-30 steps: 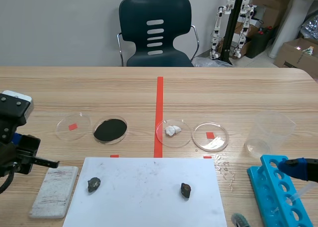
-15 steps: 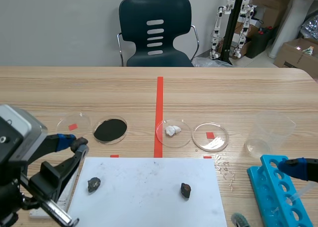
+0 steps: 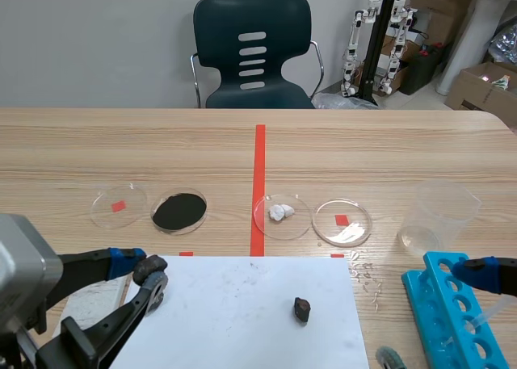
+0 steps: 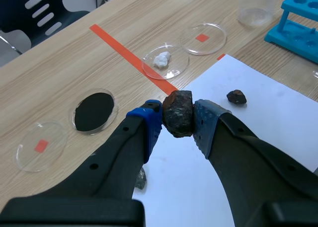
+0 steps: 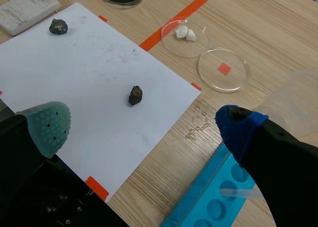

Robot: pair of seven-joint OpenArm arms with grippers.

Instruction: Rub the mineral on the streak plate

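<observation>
The pick-up looks done. The left arm's jaws are clamped on the mineral [image 4: 178,113], one blue pad [image 4: 149,122] pressing on each side of it. In the scene view it sits at the lower left of the frame, at the far left corner of the white paper [image 3: 242,320]. It hangs well above the sheet and doesn't touch it.

The rubbing itself, as I judge it, is all to come: carry the stone to the streak plate [image 5: 27,6], press it down and drag it across. The plate lies on the counter [image 3: 363,143] just beside the paper's left edge. In the scene view it is mostly hidden behind the left arm. Its pale face carries some faint greyish marks, but I couldn't say what made them.

The mineral is a dark, lumpy chunk, brownish-black with a rusty cast, rough and dull with no shine. It is broad enough to hold the pads well apart.

A second dark stone [image 3: 301,308] lies loose on the paper, right of the middle of the sheet. The right arm [image 3: 493,274] sits at the lower right of the frame over the blue rack [image 3: 452,312], its jaws wide apart and holding nothing.
</observation>
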